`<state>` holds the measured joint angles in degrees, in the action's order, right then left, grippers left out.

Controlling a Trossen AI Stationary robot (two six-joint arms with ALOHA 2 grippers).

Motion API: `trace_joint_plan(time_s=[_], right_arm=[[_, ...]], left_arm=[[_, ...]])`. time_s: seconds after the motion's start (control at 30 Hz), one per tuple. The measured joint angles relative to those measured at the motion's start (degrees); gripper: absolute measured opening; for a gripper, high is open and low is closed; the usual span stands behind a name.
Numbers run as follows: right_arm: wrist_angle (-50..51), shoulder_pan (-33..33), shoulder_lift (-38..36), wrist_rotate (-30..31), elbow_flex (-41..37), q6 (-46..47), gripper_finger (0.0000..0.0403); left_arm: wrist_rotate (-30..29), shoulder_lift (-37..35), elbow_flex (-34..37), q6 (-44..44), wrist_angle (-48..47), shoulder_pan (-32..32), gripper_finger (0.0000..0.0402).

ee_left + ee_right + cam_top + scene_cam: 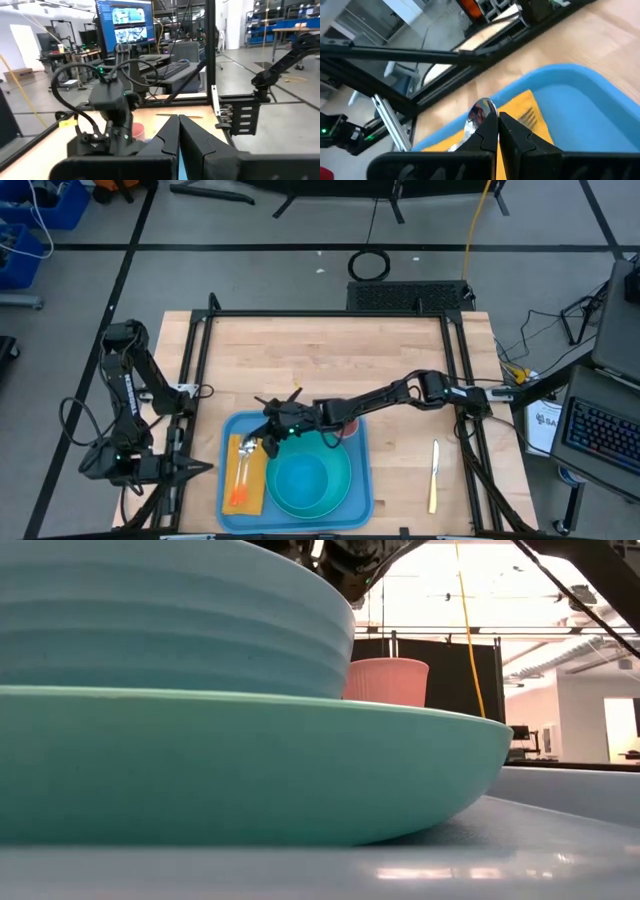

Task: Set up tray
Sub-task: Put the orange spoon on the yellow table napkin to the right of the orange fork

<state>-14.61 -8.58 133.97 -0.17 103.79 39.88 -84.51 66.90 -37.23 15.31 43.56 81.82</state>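
Note:
The blue tray point(357, 480) lies at the table's near middle. On it are a teal plate point(340, 485) with a light-blue bowl point(170, 620) in it, a pink cup point(388, 680) at the far side and a yellow napkin point(250, 485) at the left. A fork point(527, 117) lies on the napkin. My right gripper point(268, 442) reaches in from the table's right, over the napkin's far end, shut on a silver spoon point(480, 114). My left gripper point(178, 120) hangs shut over the table's left side, holding nothing. My right gripper pinches the spoon between its two fingers close behind the spoon's bowl point(481, 109), which sticks out past the fingertips. The fingers slant slightly down, coming from the table's right. Whether the spoon touches the napkin below, I cannot tell.
A knife point(434, 475) lies on the bare wood to the right of the tray. The black frame rails point(200, 360) run along the table's left, right and far sides. Bare wood point(320, 360) lies beyond the tray.

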Motion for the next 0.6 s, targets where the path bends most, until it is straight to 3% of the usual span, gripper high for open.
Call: trace_joint_plan(time_s=[0.37, 0.6], right_arm=[[1.37, 0.26, 7.33, -4.22, 8.13, 2.33, 0.0000], [3.55, 0.83, 8.36, -4.48, 8.68, 3.79, 0.0000]], left_arm=[[-1.07, 0.01, 0.00, 0.05, -0.36, -0.81, 0.0010], [-1.05, 0.04, 0.00, -0.17, -0.58, -0.81, 0.0010]])
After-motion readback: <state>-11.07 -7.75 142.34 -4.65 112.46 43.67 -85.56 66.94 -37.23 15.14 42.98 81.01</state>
